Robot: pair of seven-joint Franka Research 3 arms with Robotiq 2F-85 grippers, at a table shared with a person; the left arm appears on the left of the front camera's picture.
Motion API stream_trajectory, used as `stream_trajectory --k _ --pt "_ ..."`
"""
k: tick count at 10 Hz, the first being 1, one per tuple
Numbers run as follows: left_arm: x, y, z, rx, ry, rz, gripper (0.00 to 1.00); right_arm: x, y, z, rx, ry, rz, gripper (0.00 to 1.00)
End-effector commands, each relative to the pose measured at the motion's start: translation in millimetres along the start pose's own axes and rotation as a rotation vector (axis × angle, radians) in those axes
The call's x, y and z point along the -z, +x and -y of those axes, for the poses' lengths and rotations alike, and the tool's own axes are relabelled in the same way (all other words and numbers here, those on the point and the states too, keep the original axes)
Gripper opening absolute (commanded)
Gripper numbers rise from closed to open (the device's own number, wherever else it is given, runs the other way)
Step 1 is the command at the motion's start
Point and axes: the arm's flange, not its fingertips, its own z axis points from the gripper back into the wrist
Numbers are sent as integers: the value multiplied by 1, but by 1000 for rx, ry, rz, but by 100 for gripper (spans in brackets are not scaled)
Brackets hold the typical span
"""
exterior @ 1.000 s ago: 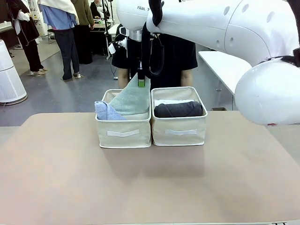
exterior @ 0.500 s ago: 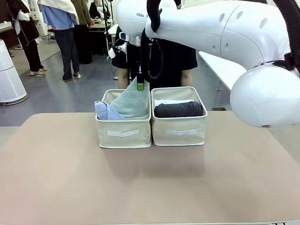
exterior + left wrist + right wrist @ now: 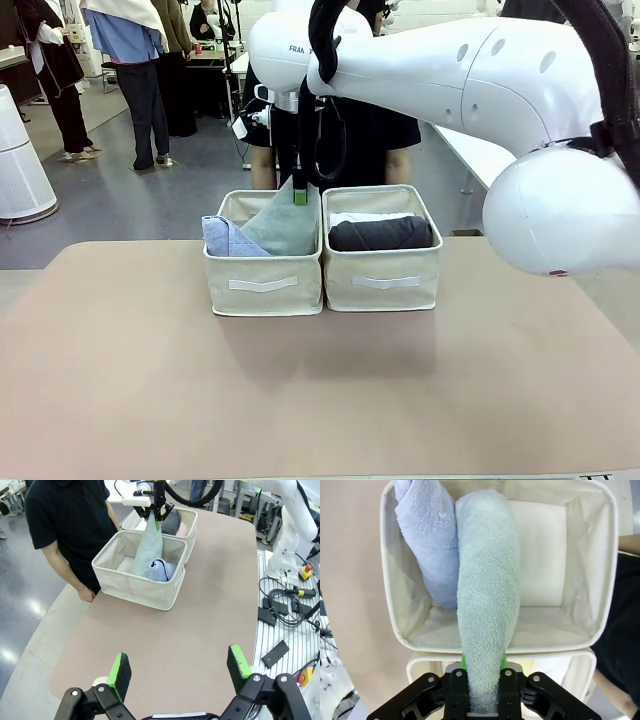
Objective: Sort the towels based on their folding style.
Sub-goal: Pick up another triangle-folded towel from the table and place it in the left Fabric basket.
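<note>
The right end effector (image 3: 300, 193) is clamped on the grey-green towel (image 3: 284, 222) over the left bin (image 3: 263, 283); the beige worktop (image 3: 320, 390) lies bare in front, with people standing behind.

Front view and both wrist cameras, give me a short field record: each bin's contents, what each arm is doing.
left bin: light blue towel, plus the grey-green towel being lowered in
right bin: dark grey rolled towel, something white behind it
right gripper: jaws shut on the grey-green towel's tip, over the left bin
left gripper: jaws open, holding nothing, above the bare table
person: standing behind the bins
</note>
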Motion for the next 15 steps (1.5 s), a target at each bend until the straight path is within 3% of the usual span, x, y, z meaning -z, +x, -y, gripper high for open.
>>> stream_trajectory --k 1,6,15 --pt "-1 0 0 13 -6 17 100 3 5 5 -31 48 9 22" --pt "-1 0 0 13 -6 17 100 27 7 6 -41 97 -15 22" --pt "-1 0 0 13 -6 17 100 54 3 9 -48 165 28 22"
